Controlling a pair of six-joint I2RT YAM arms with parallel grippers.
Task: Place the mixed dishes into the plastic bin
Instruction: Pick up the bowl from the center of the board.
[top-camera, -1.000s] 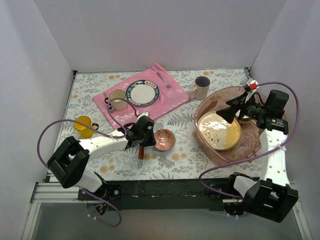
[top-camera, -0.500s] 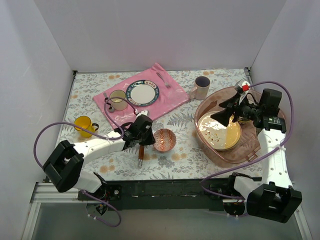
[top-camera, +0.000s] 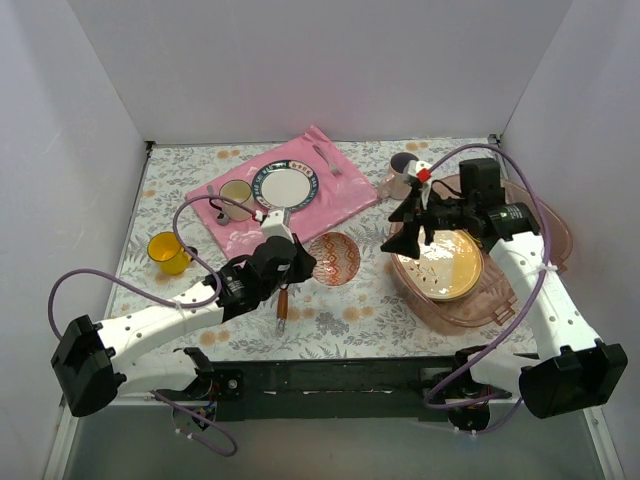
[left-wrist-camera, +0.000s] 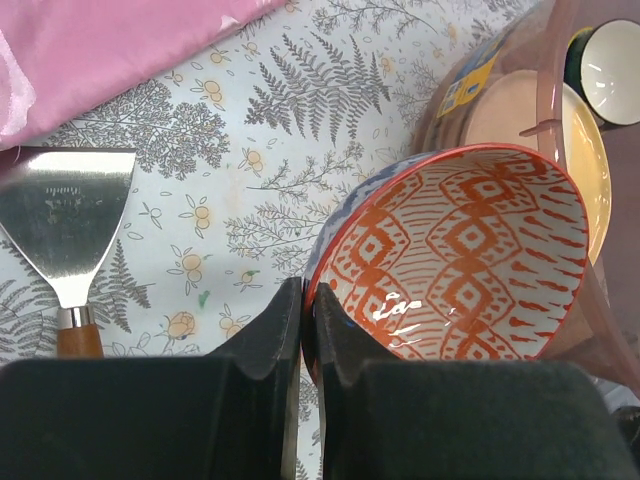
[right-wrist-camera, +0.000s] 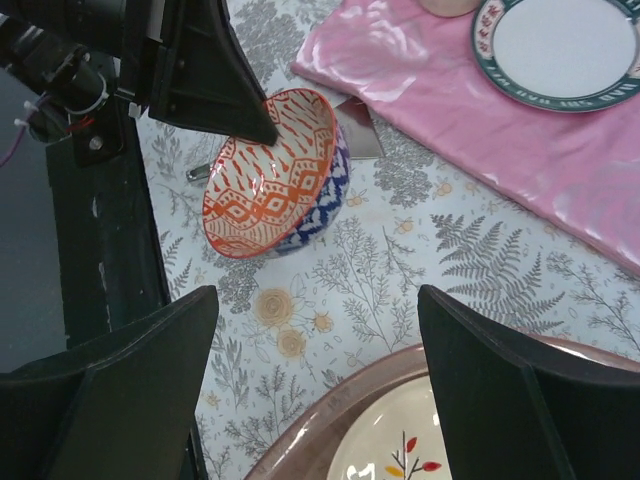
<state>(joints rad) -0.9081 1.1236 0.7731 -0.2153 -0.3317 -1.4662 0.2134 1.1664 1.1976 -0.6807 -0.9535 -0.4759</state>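
My left gripper (top-camera: 305, 262) is shut on the rim of a small bowl (top-camera: 335, 259) with an orange pattern inside and blue outside. It holds the bowl tilted above the table, left of the plastic bin (top-camera: 480, 305). In the left wrist view the fingers (left-wrist-camera: 285, 320) pinch the bowl's (left-wrist-camera: 460, 260) near rim, with the bin's rim (left-wrist-camera: 555, 60) beyond. My right gripper (top-camera: 412, 225) is open and empty over the bin's left rim (right-wrist-camera: 330, 440), looking at the bowl (right-wrist-camera: 270, 175). A cream plate (top-camera: 440, 262) lies in the bin. A pinkish mug (top-camera: 404, 175) and a yellow mug (top-camera: 166, 252) stand on the table.
A pink mat (top-camera: 330, 205) at the back holds a white blue-rimmed plate (top-camera: 283, 187), a cream mug (top-camera: 236, 198) and a fork (top-camera: 325, 158). A wooden-handled spatula (top-camera: 283, 300) lies under my left wrist. A dark-rimmed mug (left-wrist-camera: 612, 55) sits in the bin.
My left gripper has lifted the bowl off the table and tipped it. My right gripper has swung left from over the bin's middle to above its left rim.
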